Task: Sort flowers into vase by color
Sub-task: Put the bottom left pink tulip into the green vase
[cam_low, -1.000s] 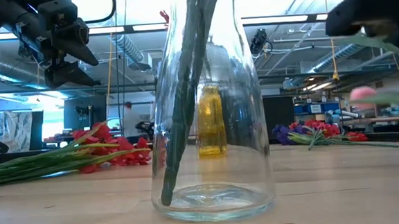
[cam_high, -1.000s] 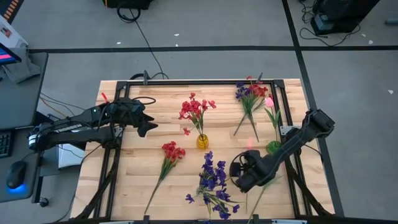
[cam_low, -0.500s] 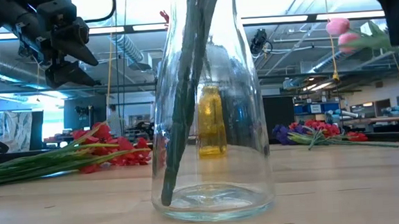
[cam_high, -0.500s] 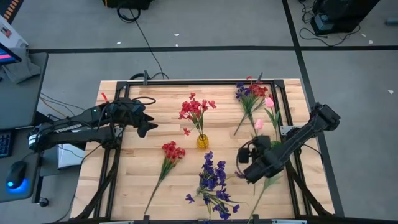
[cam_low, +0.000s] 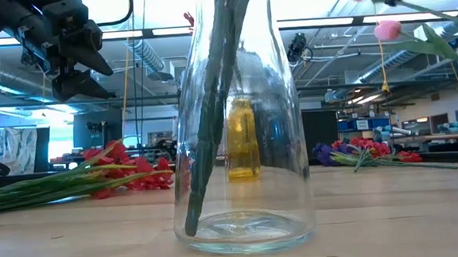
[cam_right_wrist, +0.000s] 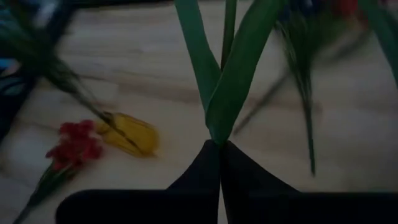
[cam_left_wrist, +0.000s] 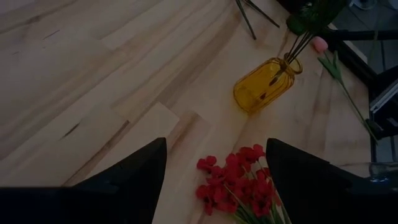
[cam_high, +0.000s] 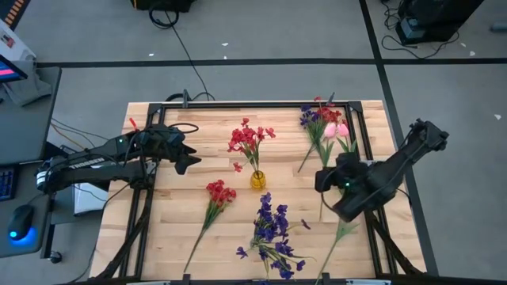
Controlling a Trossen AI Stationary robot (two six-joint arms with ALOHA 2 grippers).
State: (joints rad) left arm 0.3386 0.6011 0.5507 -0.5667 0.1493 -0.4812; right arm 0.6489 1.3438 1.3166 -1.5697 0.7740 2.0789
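Pink tulip sprig (cam_high: 336, 131) pinched in right end effector (cam_right_wrist: 221, 146); yellow vase (cam_high: 258, 180) holds red blooms (cam_high: 249, 139).

left gripper (cam_left_wrist: 214, 163) fingers spread wide, above the wood table (cam_left_wrist: 81, 68). yellow vase (cam_left_wrist: 264, 86) beyond them, green stems in its neck. red flower sprig (cam_left_wrist: 244, 182) lies flat between the fingertips. pink bud (cam_left_wrist: 319, 44) on a stem past the vase, possibly a tulip. black frame rail (cam_left_wrist: 379, 68) at the table edge.
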